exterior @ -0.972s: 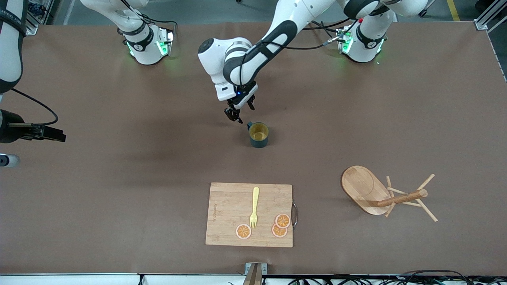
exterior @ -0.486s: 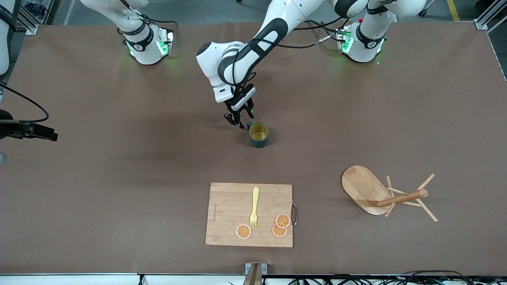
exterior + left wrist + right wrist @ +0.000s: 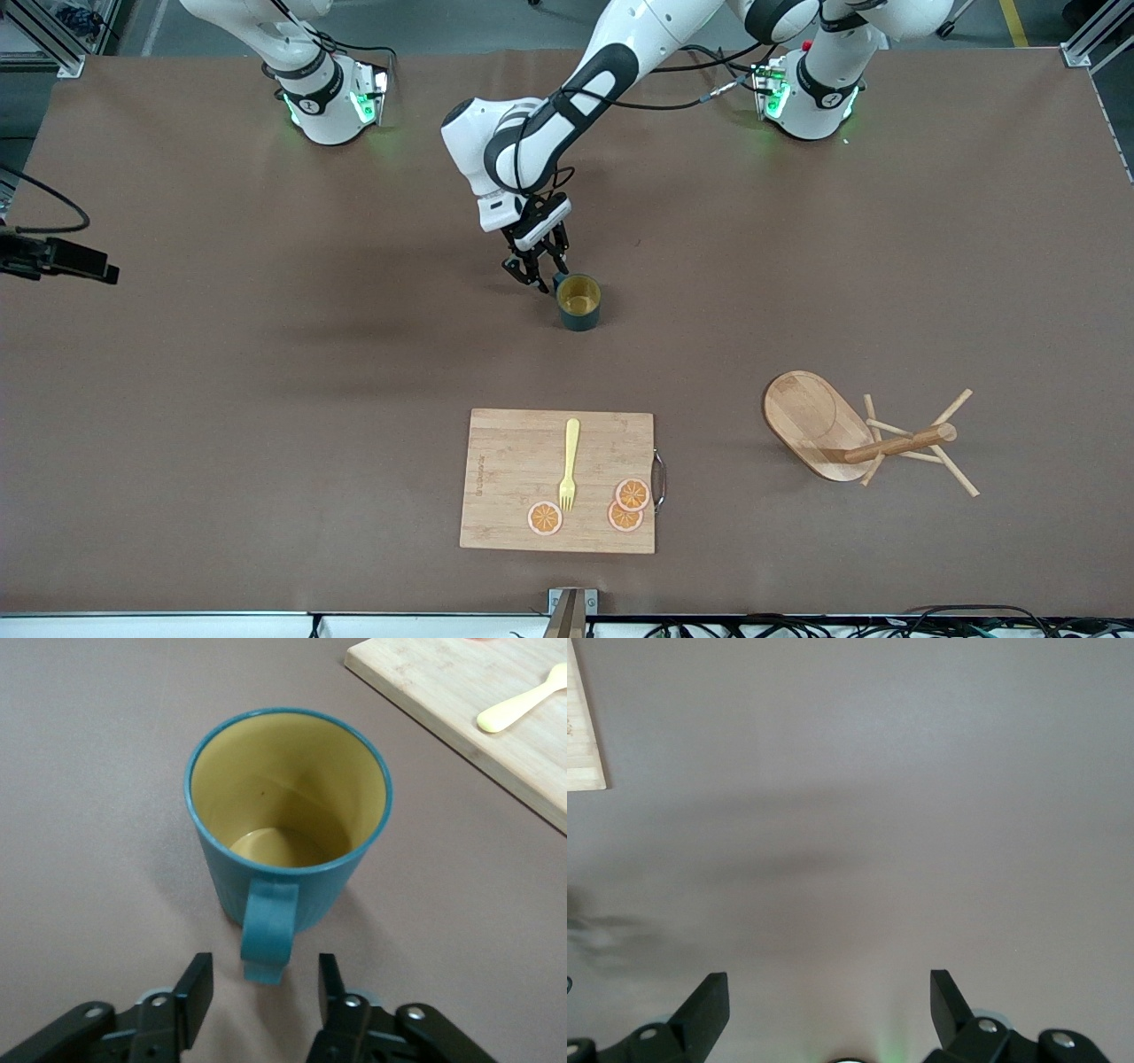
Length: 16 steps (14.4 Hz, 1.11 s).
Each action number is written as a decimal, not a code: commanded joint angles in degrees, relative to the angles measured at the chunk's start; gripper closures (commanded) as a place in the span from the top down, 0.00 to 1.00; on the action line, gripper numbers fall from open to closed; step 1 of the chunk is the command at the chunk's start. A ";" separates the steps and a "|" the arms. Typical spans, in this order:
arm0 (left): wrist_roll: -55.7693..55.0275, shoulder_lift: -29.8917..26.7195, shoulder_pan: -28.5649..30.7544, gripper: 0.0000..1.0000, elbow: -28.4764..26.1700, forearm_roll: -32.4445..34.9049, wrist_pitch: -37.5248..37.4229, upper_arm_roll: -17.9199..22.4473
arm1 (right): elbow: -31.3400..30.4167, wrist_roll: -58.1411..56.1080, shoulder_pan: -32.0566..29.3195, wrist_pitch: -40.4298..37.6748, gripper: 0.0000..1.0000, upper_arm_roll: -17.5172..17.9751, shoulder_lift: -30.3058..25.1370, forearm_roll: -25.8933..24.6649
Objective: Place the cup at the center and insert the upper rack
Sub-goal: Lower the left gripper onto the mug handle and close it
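Observation:
The dark teal cup [image 3: 579,301] with a yellow-ochre inside stands upright on the brown table near the middle. It also shows in the left wrist view [image 3: 288,815], its handle [image 3: 268,935] pointing at my left gripper. My left gripper [image 3: 539,273] is low beside the cup, open, with one finger on each side of the handle's tip [image 3: 266,988] and not touching it. The wooden mug tree [image 3: 850,434] stands upright toward the left arm's end, nearer the camera than the cup. My right gripper [image 3: 828,1001] is open and empty over bare table.
A bamboo cutting board [image 3: 505,478] with a yellow fork [image 3: 569,465] and three orange slices [image 3: 632,494] lies nearer the camera than the cup. The right arm's dark hand [image 3: 66,257] shows at the right arm's end of the table.
My left gripper has come down and closer to the cup, so its fingers now flank the handle. The right arm has drawn back toward its end of the table.

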 commanded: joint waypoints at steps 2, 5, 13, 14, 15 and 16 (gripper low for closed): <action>0.25 1.19 -0.73 0.53 1.85 2.23 -0.31 0.93 | -10.68 -0.80 -1.50 3.70 1.00 1.18 -8.62 0.22; 1.03 1.19 -0.73 0.48 1.76 2.32 -0.31 0.93 | -15.27 -0.89 -1.50 5.82 1.00 1.18 -13.11 -0.65; 1.47 1.55 -0.73 0.17 1.76 2.40 -0.83 0.93 | -17.39 -0.89 -3.43 4.77 1.00 3.37 -17.78 -1.54; 1.65 1.46 -0.73 0.12 1.76 2.40 -1.01 0.93 | -17.30 -0.89 -4.05 4.68 1.00 4.34 -18.13 -1.54; 1.83 1.37 -0.73 0.08 1.76 2.40 -1.01 0.93 | -17.39 -0.89 -4.05 4.42 1.00 4.35 -18.39 -1.54; 2.09 1.20 -0.73 0.05 1.76 2.40 -1.10 0.93 | -17.30 -0.89 -4.05 4.33 1.00 4.35 -18.83 -1.54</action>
